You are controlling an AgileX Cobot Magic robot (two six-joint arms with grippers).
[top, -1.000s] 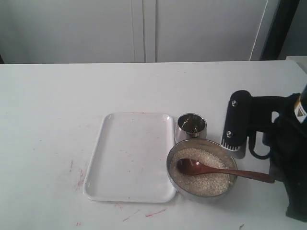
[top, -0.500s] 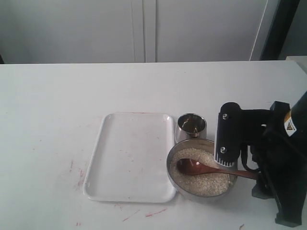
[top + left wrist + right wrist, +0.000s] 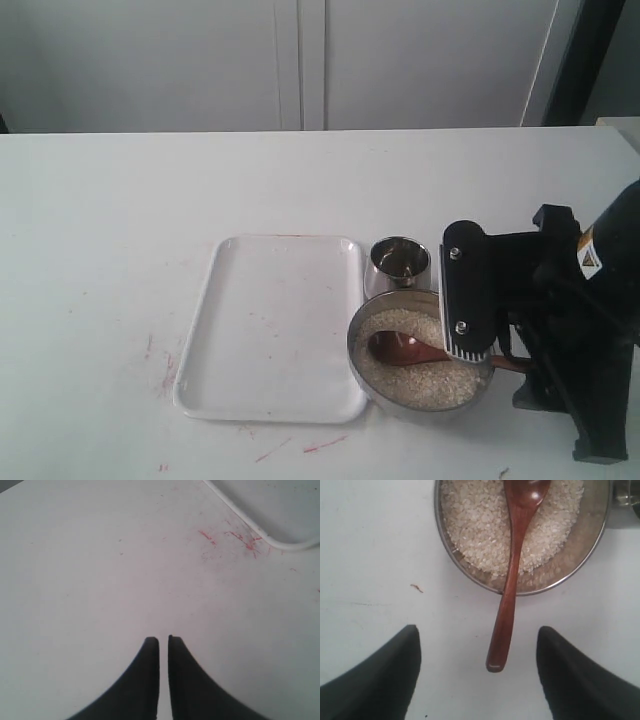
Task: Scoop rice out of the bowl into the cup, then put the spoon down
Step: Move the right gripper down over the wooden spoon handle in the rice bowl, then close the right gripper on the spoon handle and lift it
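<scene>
The bowl (image 3: 364,322) sits on the table right of the tray, filled with rice (image 3: 425,380). The spoon (image 3: 398,348) lies with its oval end on the rice, and its handle runs out over the rim under my right arm. The cup (image 3: 400,262) stands just behind the bowl. In the right wrist view the spoon (image 3: 509,585) points from the rice (image 3: 475,525) over the bowl's rim (image 3: 470,577), and its handle end lies between the tips of my right gripper (image 3: 477,628), which is open and not touching it. My left gripper (image 3: 161,639) is slightly open, holding nothing, over bare table.
A white rectangular tray (image 3: 270,325) lies left of the bowl and cup; its corner (image 3: 280,515) shows in the left wrist view beside red marks (image 3: 240,537) on the table. The right arm's black body (image 3: 570,340) fills the table's right side.
My right arm has moved left toward the bowl, and its wrist now covers the spoon's handle in the exterior view. Bowl, cup, spoon and tray have stayed put.
</scene>
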